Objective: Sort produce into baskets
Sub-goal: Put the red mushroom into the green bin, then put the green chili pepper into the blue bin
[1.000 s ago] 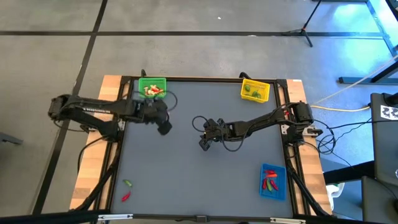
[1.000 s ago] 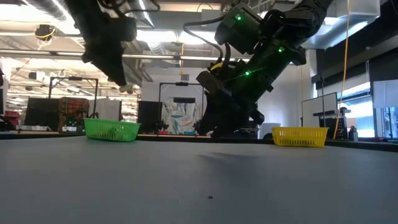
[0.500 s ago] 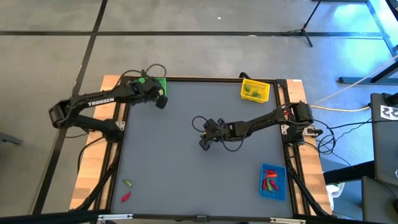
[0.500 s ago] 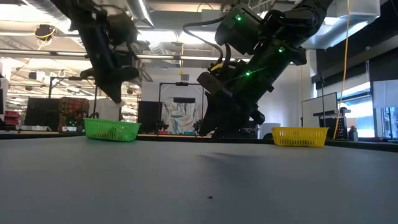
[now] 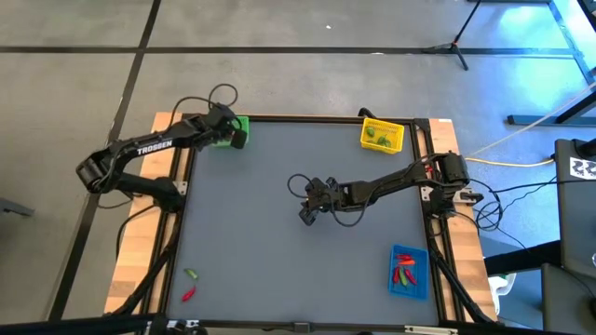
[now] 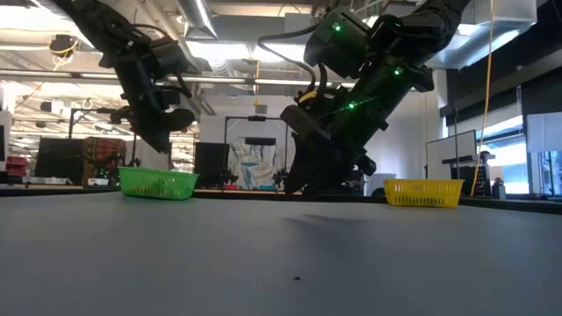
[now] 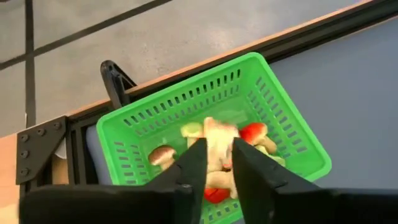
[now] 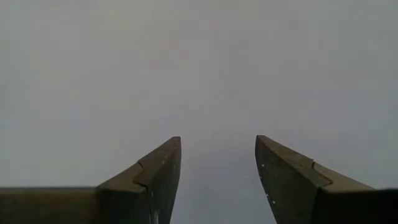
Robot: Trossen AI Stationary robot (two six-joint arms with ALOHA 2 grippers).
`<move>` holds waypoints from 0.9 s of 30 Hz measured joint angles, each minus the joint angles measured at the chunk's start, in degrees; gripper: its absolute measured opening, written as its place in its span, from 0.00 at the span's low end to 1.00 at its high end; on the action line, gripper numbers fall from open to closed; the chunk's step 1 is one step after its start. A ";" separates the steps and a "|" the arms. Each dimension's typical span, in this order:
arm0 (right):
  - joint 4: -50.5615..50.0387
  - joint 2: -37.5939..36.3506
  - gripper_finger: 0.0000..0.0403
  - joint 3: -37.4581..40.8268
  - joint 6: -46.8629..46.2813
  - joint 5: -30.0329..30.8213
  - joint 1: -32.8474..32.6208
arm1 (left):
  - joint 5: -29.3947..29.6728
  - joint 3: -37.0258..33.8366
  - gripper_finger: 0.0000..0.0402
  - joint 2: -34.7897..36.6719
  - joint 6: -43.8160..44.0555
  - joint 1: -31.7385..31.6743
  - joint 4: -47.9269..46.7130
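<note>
My left gripper (image 5: pixel 238 140) (image 7: pixel 219 152) hangs over the green basket (image 7: pixel 292 140) (image 6: pixel 158 183) at the table's far left corner, opening to let go of a pale mushroom piece (image 7: pixel 216 134). In the basket lie more produce: red, pale green and mushroom pieces. My right gripper (image 5: pixel 305 216) (image 8: pixel 217 162) stands open over bare table near the middle, with nothing between its fingers. The yellow basket (image 5: pixel 382 136) sits at the far right and holds green pieces. The blue basket (image 5: pixel 408 272) at the near right holds red ones. My left gripper is letting the mushroom piece's lower part (image 7: pixel 219 158) go from between its two fingers. The fingers slant down from the near left. The piece is clear of the basket's contents, above the middle of the basket; its pale top sticks out past the fingertips.
A green piece (image 5: pixel 191 274) and a red piece (image 5: pixel 188 294) lie loose at the table's near left corner. A dark frame rail (image 7: pixel 112 81) runs just behind the green basket. The grey mat between the arms is bare.
My left gripper has swung from the left middle of the table toward the far left corner and a little down, carrying the pale piece, and now hangs over the green basket. My right arm has kept still.
</note>
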State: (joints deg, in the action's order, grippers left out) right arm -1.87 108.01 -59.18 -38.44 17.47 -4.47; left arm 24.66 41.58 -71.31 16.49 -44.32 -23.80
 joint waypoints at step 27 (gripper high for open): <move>0.79 0.00 0.51 0.00 1.27 0.02 0.00 | -25.82 3.10 0.37 4.50 0.01 41.47 -2.79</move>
State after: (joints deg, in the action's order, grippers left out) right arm -1.08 108.01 -59.18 -37.17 17.50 -4.47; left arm -1.17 44.69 -66.81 16.50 -2.84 -26.59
